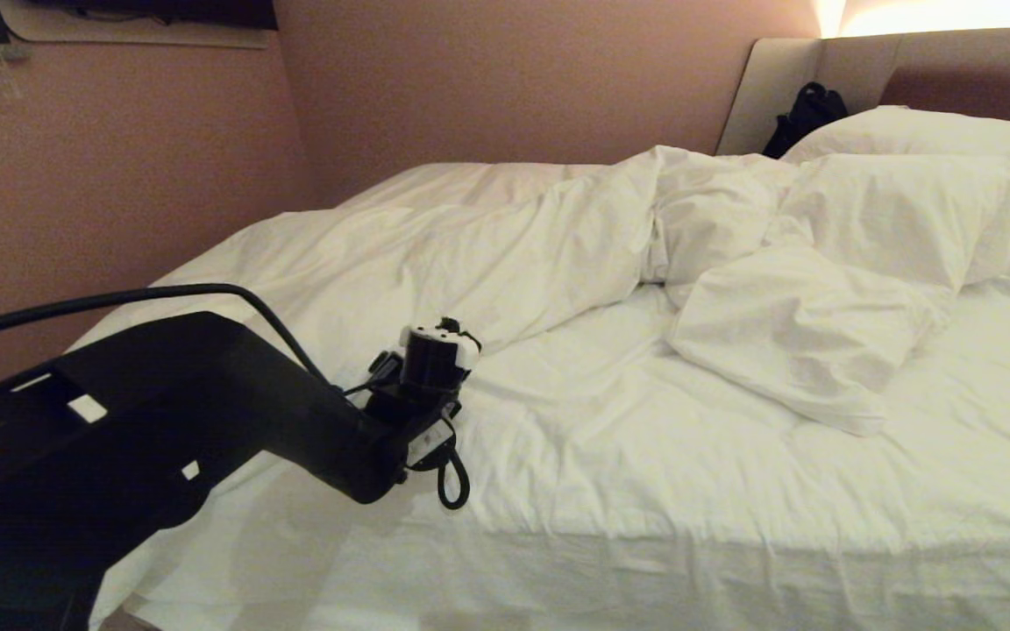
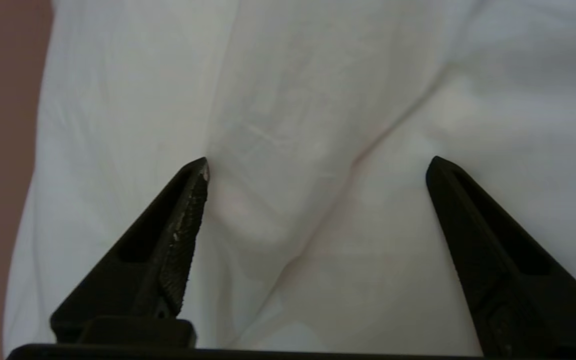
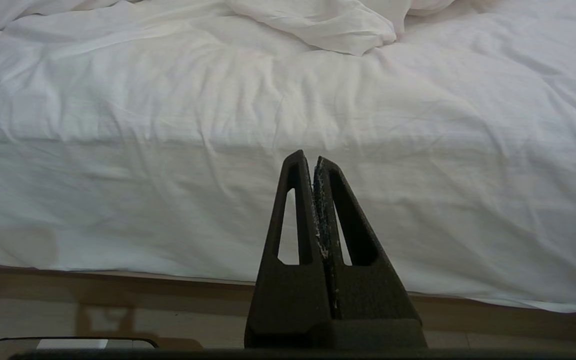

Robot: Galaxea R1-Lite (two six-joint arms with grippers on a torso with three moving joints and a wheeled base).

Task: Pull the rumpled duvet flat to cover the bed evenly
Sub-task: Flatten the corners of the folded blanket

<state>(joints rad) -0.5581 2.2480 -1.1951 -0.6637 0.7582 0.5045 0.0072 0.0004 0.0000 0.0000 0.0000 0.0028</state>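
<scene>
The white duvet [image 1: 514,254] lies rumpled on the bed [image 1: 785,79], with a long folded ridge on the far left side and a bunched heap [image 1: 785,342] towards the middle right. My left arm [image 1: 207,412] reaches over the bed's near left corner. In the head view its wrist hides the fingers. My left gripper [image 2: 318,165] is open just above creased white cloth [image 2: 318,90], with nothing between its fingers. My right gripper [image 3: 314,159] is shut and empty, held low in front of the bed's side, where white bedding [image 3: 168,200] hangs nearly to the floor.
Plump white pillows [image 1: 917,131] lie by the headboard, and a black bag [image 1: 807,114] sits in the far corner beside them. A pink wall [image 1: 119,175] runs close along the bed's left side. Wooden floor [image 3: 118,310] shows below the bedding.
</scene>
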